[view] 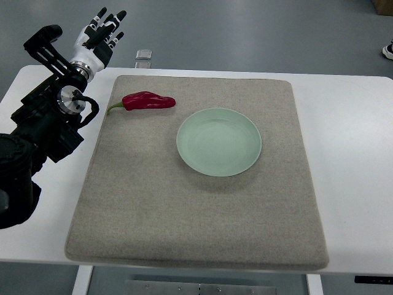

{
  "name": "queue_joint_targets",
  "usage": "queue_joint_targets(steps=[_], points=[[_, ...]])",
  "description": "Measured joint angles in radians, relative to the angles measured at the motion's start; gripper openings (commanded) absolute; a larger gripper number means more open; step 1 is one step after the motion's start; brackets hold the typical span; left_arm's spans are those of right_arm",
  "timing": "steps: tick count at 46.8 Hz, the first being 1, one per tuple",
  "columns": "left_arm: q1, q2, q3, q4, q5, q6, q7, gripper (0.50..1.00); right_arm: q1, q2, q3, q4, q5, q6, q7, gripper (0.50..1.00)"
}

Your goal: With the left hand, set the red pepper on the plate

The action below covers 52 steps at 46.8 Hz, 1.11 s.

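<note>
A red pepper (148, 101) with a green stem lies on the grey mat (196, 215), near its far left corner. A pale green plate (219, 142) sits empty in the middle of the mat, to the right of the pepper and slightly nearer. My left hand (103, 31) is raised beyond the table's far left edge, fingers spread and holding nothing, well left of and behind the pepper. The black left arm comes in along the left edge. No right arm shows.
The mat covers most of a white table (350, 160). A small metal bracket (143, 56) sits at the table's far edge. A dark shoe (388, 50) shows on the floor at far right.
</note>
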Motion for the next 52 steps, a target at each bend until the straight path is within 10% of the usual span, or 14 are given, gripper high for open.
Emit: queue_joint_targets(steps=[52], points=[[-0.004, 0.0, 0.015, -0.022, 0.081, 0.0, 0.011, 0.988, 0.0, 0.0, 0.0, 0.0, 0.0, 0.0, 0.0, 0.932]])
